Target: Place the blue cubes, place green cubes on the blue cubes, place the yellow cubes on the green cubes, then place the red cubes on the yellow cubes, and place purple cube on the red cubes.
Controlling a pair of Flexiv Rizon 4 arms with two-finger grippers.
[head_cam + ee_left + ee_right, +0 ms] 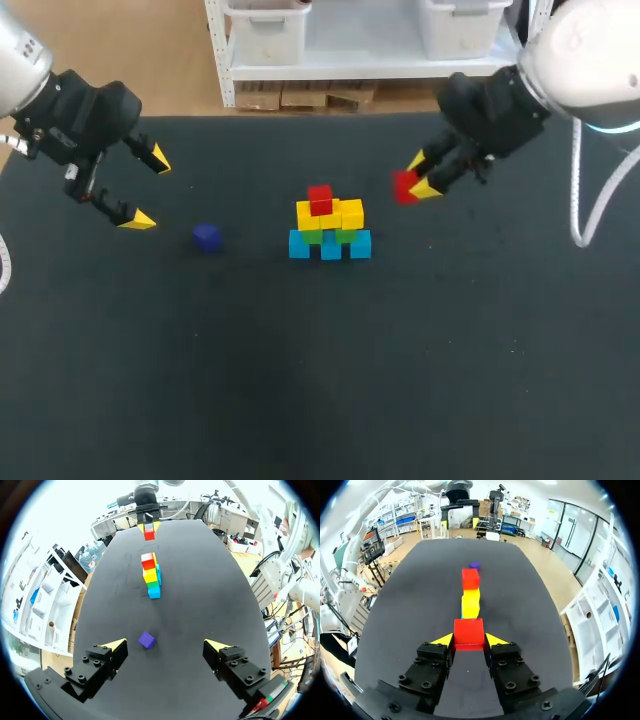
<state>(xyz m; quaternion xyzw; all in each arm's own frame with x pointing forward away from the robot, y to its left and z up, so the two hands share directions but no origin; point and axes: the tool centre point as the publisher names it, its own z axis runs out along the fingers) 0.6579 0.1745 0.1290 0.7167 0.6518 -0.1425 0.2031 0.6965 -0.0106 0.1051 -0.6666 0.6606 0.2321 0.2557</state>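
Standing about in the middle of the table (320, 400), the stack (329, 225) is built like a small pyramid. The blue cubes (330, 246) make a row at the bottom, the green cubes (328, 236) lie on them, the yellow cubes (330, 214) on those, and a first red cube (320, 199) sits on top. It sits a little to the left side of the yellow layer, I think to leave room for one more.

The purple cube (207, 237) lies alone on the table, well apart from the stack, toward the left edge. It is the last piece, so it waits there.

Farther back, the left gripper (147, 189) hangs near the left edge with fingers wide apart and nothing between them. Probably it is kept ready for the purple cube.

Toward the far right corner, the right gripper (420, 175) is clamped on a second red cube (404, 186). The cube is off the table and beside the stack, not touching it.

No brand, label or writing can be read on the cubes or the table.
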